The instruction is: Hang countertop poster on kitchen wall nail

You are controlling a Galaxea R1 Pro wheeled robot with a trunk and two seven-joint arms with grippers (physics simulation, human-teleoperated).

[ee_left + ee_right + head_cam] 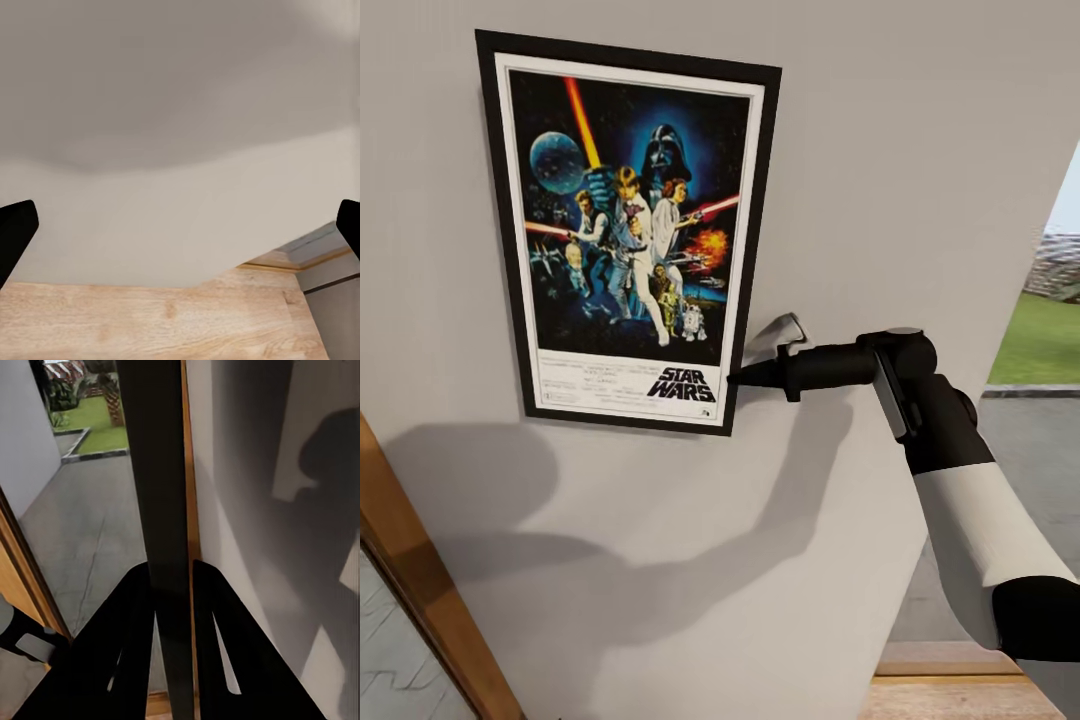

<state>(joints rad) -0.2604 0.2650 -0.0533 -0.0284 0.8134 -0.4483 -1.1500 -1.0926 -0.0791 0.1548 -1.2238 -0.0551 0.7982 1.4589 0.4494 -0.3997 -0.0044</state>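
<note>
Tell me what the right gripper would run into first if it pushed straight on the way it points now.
The right gripper already has the poster edge between its fingers, so pushing on would drive it further over the black frame. Beyond that, probably the grey wall; depth there is unclear.

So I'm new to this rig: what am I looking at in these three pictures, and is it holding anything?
These are simulator renders of a two-armed robot. The large picture comes from its head camera: the right arm's end effector pinches the lower right edge of the framed Star Wars poster, held flat against the grey wall. The right wrist camera looks along those fingers, shut on the poster's dark frame edge. The left wrist camera shows the left end effector open and empty, facing wall and wooden floor.
</note>
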